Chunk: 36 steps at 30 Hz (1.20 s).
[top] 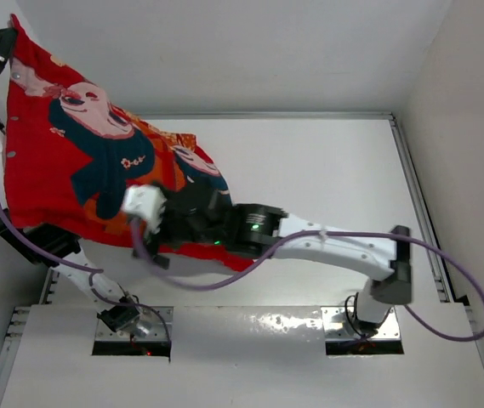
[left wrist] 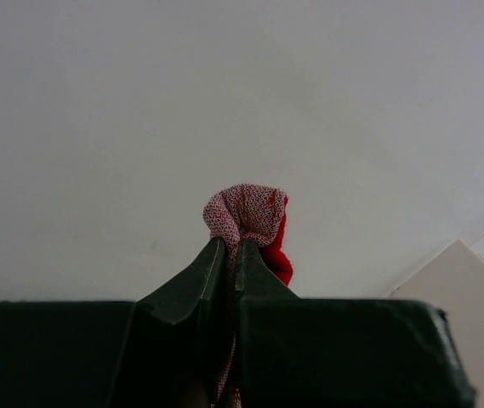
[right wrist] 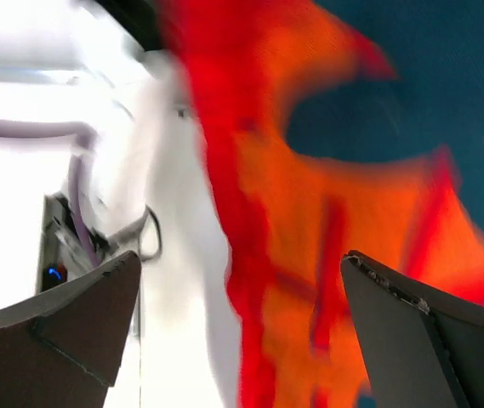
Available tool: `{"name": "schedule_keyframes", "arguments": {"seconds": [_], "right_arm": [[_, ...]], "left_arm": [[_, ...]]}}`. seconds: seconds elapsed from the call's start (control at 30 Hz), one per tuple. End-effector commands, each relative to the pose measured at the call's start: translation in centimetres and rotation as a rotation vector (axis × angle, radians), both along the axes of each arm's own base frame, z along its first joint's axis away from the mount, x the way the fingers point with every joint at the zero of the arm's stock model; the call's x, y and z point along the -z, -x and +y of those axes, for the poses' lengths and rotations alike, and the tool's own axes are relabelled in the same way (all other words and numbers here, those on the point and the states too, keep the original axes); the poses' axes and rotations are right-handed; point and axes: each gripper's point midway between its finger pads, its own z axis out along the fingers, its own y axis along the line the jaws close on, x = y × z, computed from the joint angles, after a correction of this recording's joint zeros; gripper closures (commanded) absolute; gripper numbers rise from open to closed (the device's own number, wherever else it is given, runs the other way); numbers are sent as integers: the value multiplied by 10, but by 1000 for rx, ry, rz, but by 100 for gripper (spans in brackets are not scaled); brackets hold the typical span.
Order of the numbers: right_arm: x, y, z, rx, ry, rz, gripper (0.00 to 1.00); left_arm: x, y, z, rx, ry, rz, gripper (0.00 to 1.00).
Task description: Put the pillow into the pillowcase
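Left gripper (left wrist: 231, 245) pinches a pillowcase (top: 54, 161) corner at ten o'clock. Right gripper (right wrist: 240, 259) gapes wide beside the cloth

Bright, even light fills the place, and the white walls and surface (top: 310, 170) bounce it around. Shadows stay faint, just a soft grey smudge under the hanging pillowcase (top: 46, 161). The overhead view is crisp except for the blurred right arm, with glare spots on the shiny metal plate (top: 250, 321) near the bottom. The left wrist view is calm and a little grey. There the weave of the pinched cloth is sharp, while the left jaws are dark and underlit. The right wrist view is badly smeared: red and orange run together and the upper left is blown out white. Only the right jaws look sharper.
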Motion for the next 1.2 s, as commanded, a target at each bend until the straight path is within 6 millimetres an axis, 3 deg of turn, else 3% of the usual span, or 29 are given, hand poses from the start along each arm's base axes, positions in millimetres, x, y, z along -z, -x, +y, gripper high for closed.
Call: {"name": "schedule_keyframes", "arguments": {"seconds": [0.0,0.07,0.1,0.13,0.17,0.2,0.23,0.33,0.37,0.43,0.47,0.53,0.57,0.6,0.63,0.67,0.7,0.77,0.9,0.93,0.97,1.0,1.03,1.07,1.1,1.13,1.17], "right_arm": [[-57,-92,-85,379,-328,234,1],[-25,-132,-119,548,-397,401,1],[-17,-166,-146,633,-446,431,1],[15,-176,-162,683,-428,480,2],[25,-197,-181,753,-474,545,3],[39,-204,-189,786,-468,578,3],[65,-214,-195,832,-431,613,3],[101,-233,-201,882,-364,642,2],[125,-238,-196,884,-318,661,1],[141,-238,-182,823,-316,706,1],[161,-235,-171,795,-293,761,1],[169,-224,-148,665,-300,840,4],[188,-219,-140,635,-277,897,9],[193,-216,-134,599,-278,919,31],[207,-209,-131,585,-253,981,46],[214,-208,-133,597,-238,1003,58],[223,-206,-138,617,-223,1023,78],[233,-206,-155,661,-223,1052,97],[231,-213,-199,803,-267,992,100],[242,-219,-226,908,-283,971,100],[222,-222,-241,937,-343,933,100],[218,-230,-264,999,-386,912,100],[228,-228,-288,1079,-392,891,100],[204,-229,-305,1101,-454,839,100],[200,-233,-328,1148,-464,796,100],[203,-229,-349,1219,-439,762,100],[183,-229,-366,1227,-440,671,100]], "left_arm": [[-6,6,-5,12,-65,-30,100],[-6,6,-4,10,-74,-34,100],[-6,6,-4,9,-79,-39,100],[-8,6,-4,12,-85,-44,100],[-8,6,-5,18,-88,-44,100],[-9,7,-7,22,-92,-48,100],[-11,8,-8,25,-97,-52,100],[-14,11,-12,24,-117,-55,100],[-15,12,-13,25,-123,-54,100],[-18,15,-16,28,-136,-58,100],[-19,17,-16,24,-144,-58,100],[-23,20,-20,27,-161,-65,100],[-24,20,-21,27,-168,-68,100],[-26,21,-22,29,-171,-71,100],[-26,22,-23,36,-173,-71,100],[-27,22,-24,40,-176,-71,100],[-27,23,-26,45,-181,-72,100],[-23,21,-29,55,-191,-59,100],[2,9,-45,66,-221,-7,100],[9,6,-49,66,-249,-1,100],[13,3,-55,80,-260,5,98],[20,-3,-70,119,-283,14,84],[27,-8,-78,151,-297,19,74],[36,-12,-100,227,-307,35,47],[42,-15,-108,262,-319,42,35],[51,-23,-117,302,-313,60,9],[60,-25,-120,340,-294,88,0]]}}
